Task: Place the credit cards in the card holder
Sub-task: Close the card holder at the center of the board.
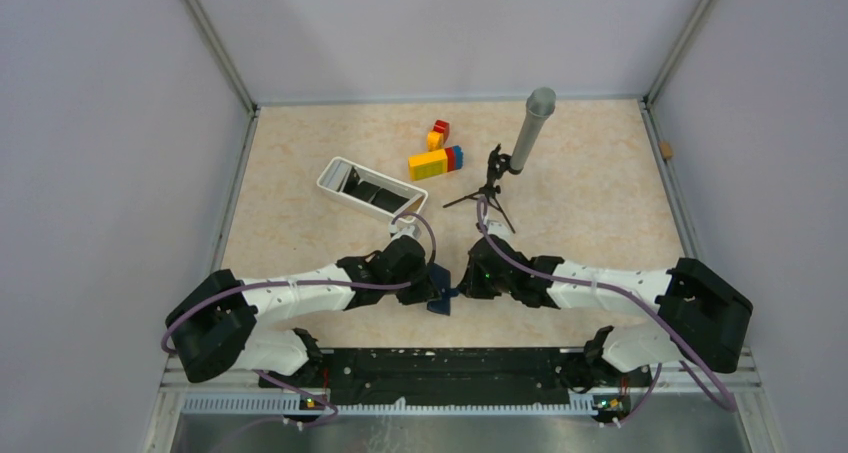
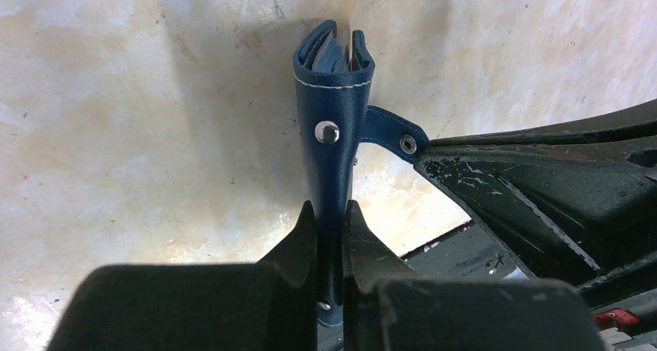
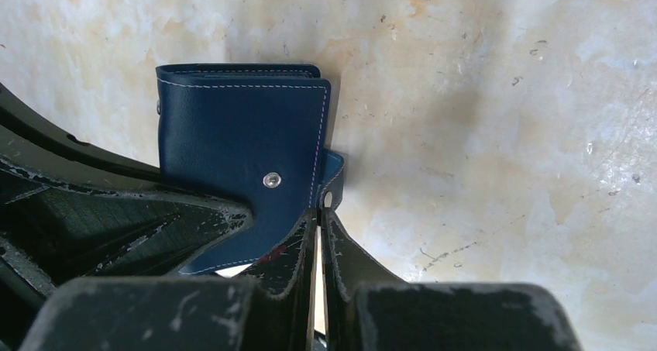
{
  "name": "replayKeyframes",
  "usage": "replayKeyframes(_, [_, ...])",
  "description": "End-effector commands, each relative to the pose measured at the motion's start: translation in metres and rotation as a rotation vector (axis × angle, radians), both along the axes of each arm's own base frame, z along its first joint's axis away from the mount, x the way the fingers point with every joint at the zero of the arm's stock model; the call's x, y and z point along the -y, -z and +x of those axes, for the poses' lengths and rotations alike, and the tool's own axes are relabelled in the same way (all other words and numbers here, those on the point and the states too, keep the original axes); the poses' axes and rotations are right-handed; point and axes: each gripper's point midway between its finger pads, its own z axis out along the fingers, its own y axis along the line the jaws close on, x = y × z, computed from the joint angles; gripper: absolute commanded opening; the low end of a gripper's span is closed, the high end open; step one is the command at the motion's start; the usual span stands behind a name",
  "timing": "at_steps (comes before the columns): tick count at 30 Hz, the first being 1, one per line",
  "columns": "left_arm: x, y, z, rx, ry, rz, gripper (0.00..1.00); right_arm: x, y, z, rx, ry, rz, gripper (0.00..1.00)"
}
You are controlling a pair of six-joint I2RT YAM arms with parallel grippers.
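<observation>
The navy-blue card holder (image 1: pixel 441 303) hangs folded between my two grippers, just above the table near its front edge. My left gripper (image 2: pixel 331 208) is shut on the card holder (image 2: pixel 333 95), which stands edge-on with its open end pointing away. My right gripper (image 3: pixel 318 211) is shut on the small snap strap at the side of the card holder (image 3: pixel 240 134). Dark flat pieces that look like the credit cards (image 1: pixel 378 194) lie in the white tray (image 1: pixel 335 169), away from both grippers. Whether a card sits inside the holder I cannot tell.
The white tray stands at the back left of centre. Coloured toy bricks (image 1: pixel 436 160) lie behind it to the right. A grey microphone on a small black tripod (image 1: pixel 512 163) stands just behind the right arm. Walls close in the table on three sides.
</observation>
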Motion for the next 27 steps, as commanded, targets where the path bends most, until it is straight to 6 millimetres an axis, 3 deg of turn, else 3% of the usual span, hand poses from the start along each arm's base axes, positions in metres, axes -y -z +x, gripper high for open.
replayKeyframes(1, [-0.001, -0.005, 0.003, 0.023, 0.0, 0.014, 0.0, -0.002, 0.002, 0.005, 0.007, 0.008, 0.014, 0.03])
replayKeyframes(27, [-0.002, -0.006, 0.003, 0.022, -0.002, 0.013, 0.0, 0.009, 0.015, 0.005, -0.012, 0.037, -0.058, 0.06])
